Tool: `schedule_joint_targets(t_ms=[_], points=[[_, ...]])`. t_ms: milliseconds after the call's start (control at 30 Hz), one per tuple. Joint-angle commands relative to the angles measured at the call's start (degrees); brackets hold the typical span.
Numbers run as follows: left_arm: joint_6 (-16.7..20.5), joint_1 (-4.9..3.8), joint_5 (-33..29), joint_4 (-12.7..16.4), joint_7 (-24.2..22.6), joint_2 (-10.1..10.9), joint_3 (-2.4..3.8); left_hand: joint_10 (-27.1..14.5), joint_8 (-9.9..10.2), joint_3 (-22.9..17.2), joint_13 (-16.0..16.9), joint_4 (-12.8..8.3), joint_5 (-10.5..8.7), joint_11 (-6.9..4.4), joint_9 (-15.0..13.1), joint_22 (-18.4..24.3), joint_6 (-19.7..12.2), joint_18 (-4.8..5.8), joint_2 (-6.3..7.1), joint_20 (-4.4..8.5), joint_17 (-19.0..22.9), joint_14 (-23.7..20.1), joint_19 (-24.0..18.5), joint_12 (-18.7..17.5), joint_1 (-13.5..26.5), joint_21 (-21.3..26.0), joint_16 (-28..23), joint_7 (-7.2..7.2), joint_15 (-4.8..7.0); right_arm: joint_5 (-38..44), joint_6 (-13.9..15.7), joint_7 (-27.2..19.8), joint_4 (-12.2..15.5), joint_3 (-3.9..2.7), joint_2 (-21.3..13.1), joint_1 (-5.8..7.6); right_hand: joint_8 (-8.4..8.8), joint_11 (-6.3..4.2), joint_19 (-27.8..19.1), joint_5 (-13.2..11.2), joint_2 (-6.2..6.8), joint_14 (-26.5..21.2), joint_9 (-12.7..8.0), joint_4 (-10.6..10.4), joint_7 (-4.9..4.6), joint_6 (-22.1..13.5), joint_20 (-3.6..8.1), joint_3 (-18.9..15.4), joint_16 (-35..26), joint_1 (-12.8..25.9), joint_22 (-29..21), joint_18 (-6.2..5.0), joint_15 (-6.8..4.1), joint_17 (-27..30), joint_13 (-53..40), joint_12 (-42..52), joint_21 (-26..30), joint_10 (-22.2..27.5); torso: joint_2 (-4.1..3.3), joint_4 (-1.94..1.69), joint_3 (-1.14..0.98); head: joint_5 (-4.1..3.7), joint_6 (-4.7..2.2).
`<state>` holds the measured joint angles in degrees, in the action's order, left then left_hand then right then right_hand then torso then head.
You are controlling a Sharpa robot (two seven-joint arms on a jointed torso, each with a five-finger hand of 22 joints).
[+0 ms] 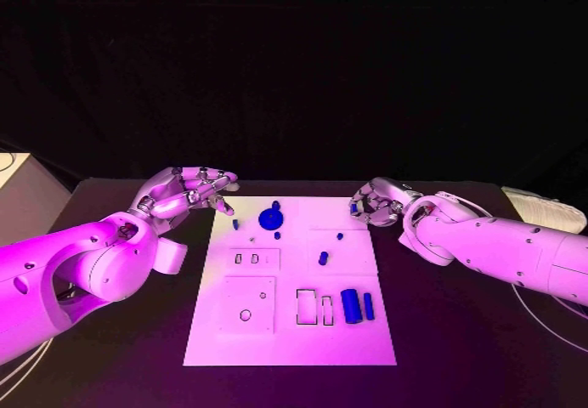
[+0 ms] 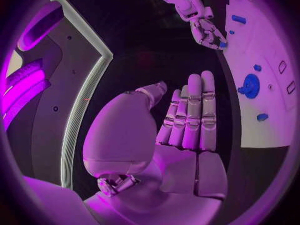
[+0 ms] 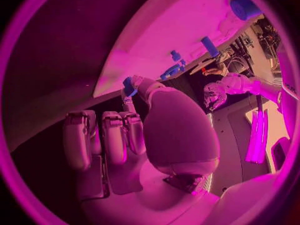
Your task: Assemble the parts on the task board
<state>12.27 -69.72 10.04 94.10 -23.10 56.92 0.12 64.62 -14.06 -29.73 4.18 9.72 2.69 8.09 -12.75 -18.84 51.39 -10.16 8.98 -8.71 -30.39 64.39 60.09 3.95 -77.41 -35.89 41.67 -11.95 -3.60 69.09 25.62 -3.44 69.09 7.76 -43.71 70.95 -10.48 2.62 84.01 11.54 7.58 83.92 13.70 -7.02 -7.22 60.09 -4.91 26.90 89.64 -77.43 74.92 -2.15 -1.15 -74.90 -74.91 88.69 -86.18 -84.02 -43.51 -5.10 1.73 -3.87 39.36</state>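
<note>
The white task board [image 1: 291,340] lies in the middle of the black table. On it are a round blue disc [image 1: 271,219], several small blue pieces such as one at mid-board [image 1: 324,257], and two long blue bars [image 1: 352,305] near the rectangular slots [image 1: 307,306]. My left hand [image 1: 190,194] hovers off the board's far left corner; its fingers [image 2: 190,112] are bent and hold nothing. My right hand [image 1: 374,204] is at the far right corner, pinching a small blue part [image 1: 355,206] between thumb and finger [image 3: 129,86]. The left wrist view shows that part too [image 2: 223,44].
A pale flat object [image 1: 541,208] lies at the table's far right edge and a white box [image 1: 19,191] stands off the left side. Bare black table [image 1: 466,340] flanks the board on both sides.
</note>
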Motion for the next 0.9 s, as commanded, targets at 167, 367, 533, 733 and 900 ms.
schedule_joint_targets(t_ms=[167, 367, 533, 733, 900], points=[[-0.88, -0.04, 0.13, -0.11, -0.24, -0.1, 0.03, -0.41, 0.32, 0.09, 0.11, -0.22, 0.11, 0.08, -0.12, -0.35, -0.1, -0.12, 0.01, -0.1, -0.15, -0.69, -0.9, -0.14, 0.48, -0.77, 0.58, -0.33, -0.12, -0.72, 3.72, 4.81, 6.35, -0.18, -1.11, 1.13, -1.09, -0.33, 4.02, 0.22, -0.49, 6.08, 0.8, 0.37, 0.35, 0.8, 0.36, 0.58, 0.36, 0.13, 11.95, 1.16, -0.43, -15.1, -13.53, 0.07, -0.57, -4.84, 0.08, 0.06, 0.14, -0.25, -0.22], [-0.86, -0.04, 0.13, -0.33, -0.24, -0.4, 0.03, -0.41, 0.32, 0.09, 0.11, -0.22, 0.11, 0.08, -0.12, -0.35, -0.1, -0.12, 0.01, -0.1, -0.15, -0.69, -0.9, -0.14, 0.48, -0.77, 0.58, -0.33, -0.12, 1.11, 4.75, 10.2, 12.38, -0.23, 0.07, 2.26, -1.18, -0.35, 4.07, 0.11, -0.29, 6.08, 0.86, 0.56, 0.35, 0.75, 0.39, 0.69, 0.36, 0.22, 12.02, 1.18, -0.46, -15.1, -13.45, 0.0, -0.64, -4.78, 0.2, 0.32, 0.25, 0.22, -0.28], [-0.89, -0.04, 0.13, -0.49, -0.19, -0.65, 0.02, -0.41, 0.32, 0.09, 0.11, -0.22, 0.11, 0.08, -0.12, -0.35, -0.1, -0.12, 0.01, -0.1, -0.15, -0.69, -0.9, -0.14, 0.48, -0.77, 0.58, -0.33, -0.12, 4.66, 4.86, 14.2, 15.83, -0.1, 3.02, 2.3, -1.29, -0.35, 4.09, -0.03, -0.17, 6.08, 0.92, 0.61, 0.35, 0.76, 0.42, 0.74, 0.36, 0.45, 12.04, 1.19, -0.47, -15.1, -13.38, -0.06, -0.66, -4.73, 0.32, 0.36, 0.22, 0.92, -0.08], [-1.03, -0.03, 0.22, -0.62, -0.06, -0.87, 0.02, -0.41, 0.32, 0.09, 0.11, -0.22, 0.11, 0.08, -0.12, -0.35, -0.1, -0.12, 0.01, -0.1, -0.15, -0.69, -0.9, -0.14, 0.48, -0.77, 0.58, -0.33, -0.12, 8.77, 4.76, 18.36, 18.22, 0.22, 7.1, 1.55, -1.39, -0.36, 4.09, -0.13, -0.08, 6.08, 0.97, 0.64, 0.37, 0.78, 0.43, 0.79, 0.36, 0.64, 12.05, 1.19, -0.48, -15.1, -13.33, -0.1, -0.66, -4.7, 0.45, 0.43, 0.4, 1.51, 0.17], [-1.08, -0.03, 0.29, -0.66, -0.01, -1.0, 0.01, -0.41, 0.32, 0.09, 0.11, -0.22, 0.11, 0.08, -0.12, -0.35, -0.1, -0.12, 0.01, -0.1, -0.15, -0.69, -0.9, -0.14, 0.48, -0.77, 0.58, -0.33, -0.12, 10.9, 4.66, 21.1, 18.14, 0.56, 10.39, 0.61, -1.6, -0.39, 3.97, -0.27, 0.27, 6.03, 1.08, 0.65, 0.4, 0.7, 0.47, 0.85, 0.29, 1.31, 11.85, 1.12, -0.51, -14.89, -13.07, -0.31, -0.45, -4.51, 0.59, 0.45, 0.54, 1.65, 0.34]])
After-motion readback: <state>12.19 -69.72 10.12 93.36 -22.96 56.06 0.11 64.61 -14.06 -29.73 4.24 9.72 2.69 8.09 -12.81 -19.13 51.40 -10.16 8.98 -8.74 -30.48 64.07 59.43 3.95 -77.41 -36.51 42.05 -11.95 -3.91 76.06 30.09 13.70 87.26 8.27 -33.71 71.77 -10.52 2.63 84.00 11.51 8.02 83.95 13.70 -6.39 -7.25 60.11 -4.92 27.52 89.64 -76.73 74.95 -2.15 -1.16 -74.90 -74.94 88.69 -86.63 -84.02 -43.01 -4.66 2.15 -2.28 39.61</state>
